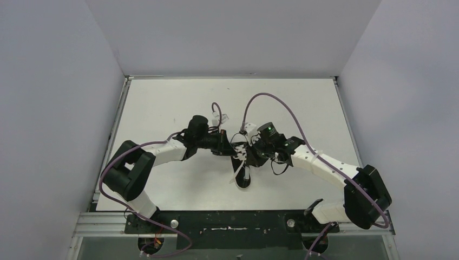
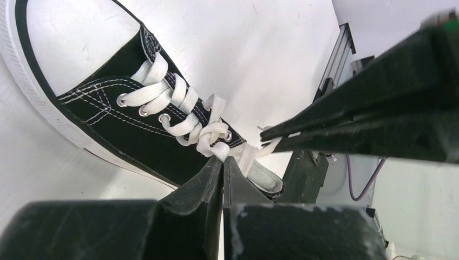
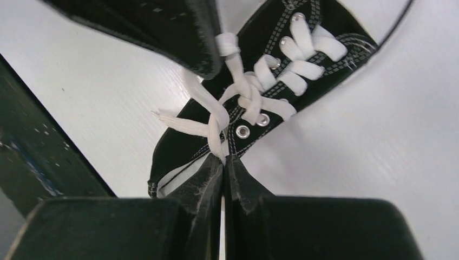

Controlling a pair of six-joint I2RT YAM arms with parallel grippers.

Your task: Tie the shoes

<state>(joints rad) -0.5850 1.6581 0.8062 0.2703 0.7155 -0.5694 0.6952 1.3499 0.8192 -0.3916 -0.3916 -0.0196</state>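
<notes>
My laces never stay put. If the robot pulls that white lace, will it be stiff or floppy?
Probably floppy: the white lace curls and crosses over itself above the shoe. It looks flat and woven, so the right gripper and left gripper, both pinched shut on it, likely won't slip. It seems light, so it should follow wherever they pull.

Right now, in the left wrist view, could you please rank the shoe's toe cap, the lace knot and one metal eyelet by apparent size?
1. toe cap, largest though cut off by the frame edge
2. lace knot
3. eyelet, smallest
The knot lies nearer the camera, yet the order is plain.
</notes>
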